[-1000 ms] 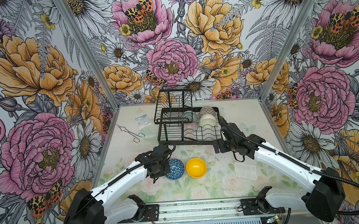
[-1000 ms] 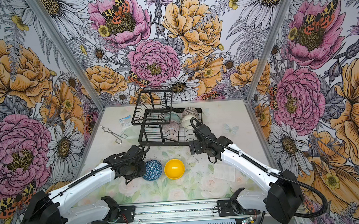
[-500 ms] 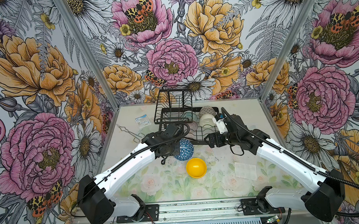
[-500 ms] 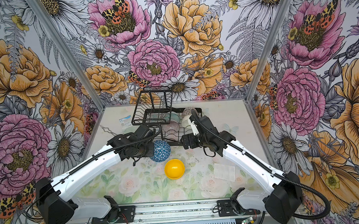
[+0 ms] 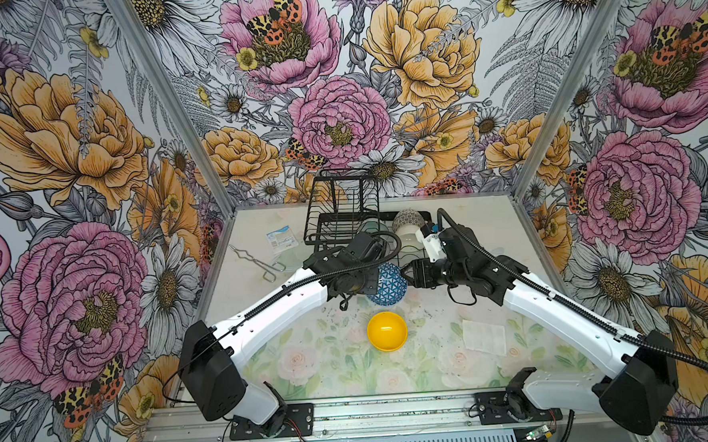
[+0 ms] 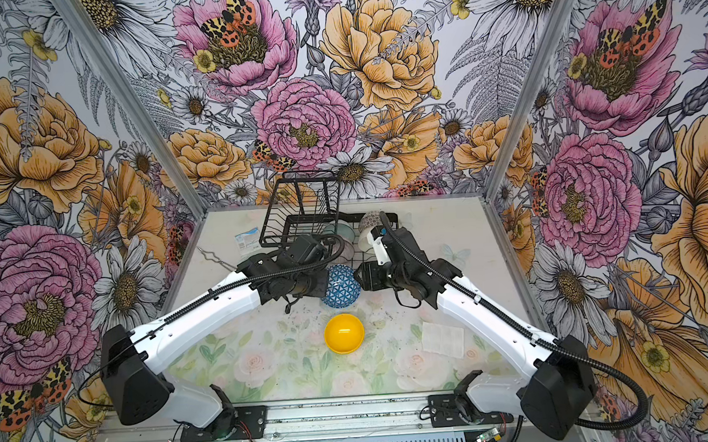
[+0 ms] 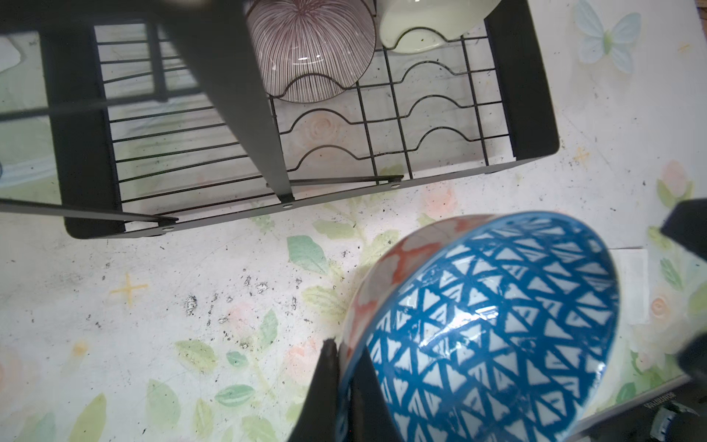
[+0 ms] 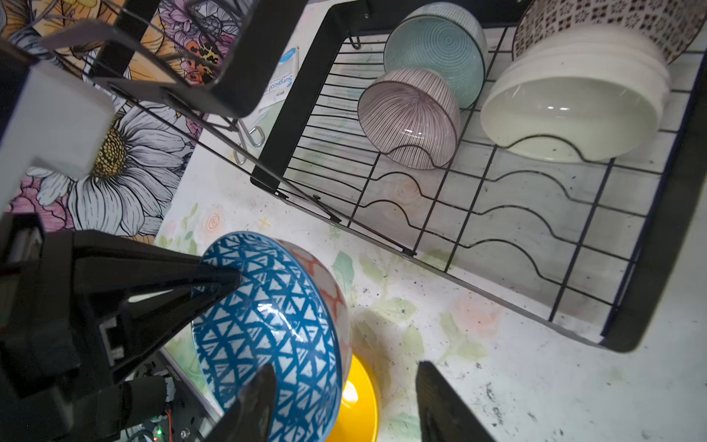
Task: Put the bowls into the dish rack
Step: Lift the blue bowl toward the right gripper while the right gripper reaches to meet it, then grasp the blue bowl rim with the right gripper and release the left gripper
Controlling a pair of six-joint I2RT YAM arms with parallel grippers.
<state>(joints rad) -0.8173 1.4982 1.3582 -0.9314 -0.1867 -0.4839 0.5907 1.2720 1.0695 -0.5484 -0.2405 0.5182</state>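
In both top views the left pincer (image 5: 371, 280) is clamped on the left rim of the blue bowl with white triangles (image 5: 387, 285). It holds the bowl tilted on its side over the floral desk (image 5: 494, 231), in the middle of the frame, just in front of the black wire dish rack (image 5: 328, 226). Right of this bowl, the right pincer (image 5: 405, 274) has its jaws apart; in the right wrist view one finger (image 8: 252, 402) stands before the bowl's inside and the other outside it, and I cannot tell if they touch it. In the rack lean the pale teal ringed bowl (image 8: 436, 42), the pink lined bowl (image 8: 409, 118), the cream-white bowl (image 8: 566, 118) and the black-and-white patterned bowl (image 8: 612, 23). The plain yellow bowl (image 5: 387, 331) sits on the desk in the lower middle, below the blue one.
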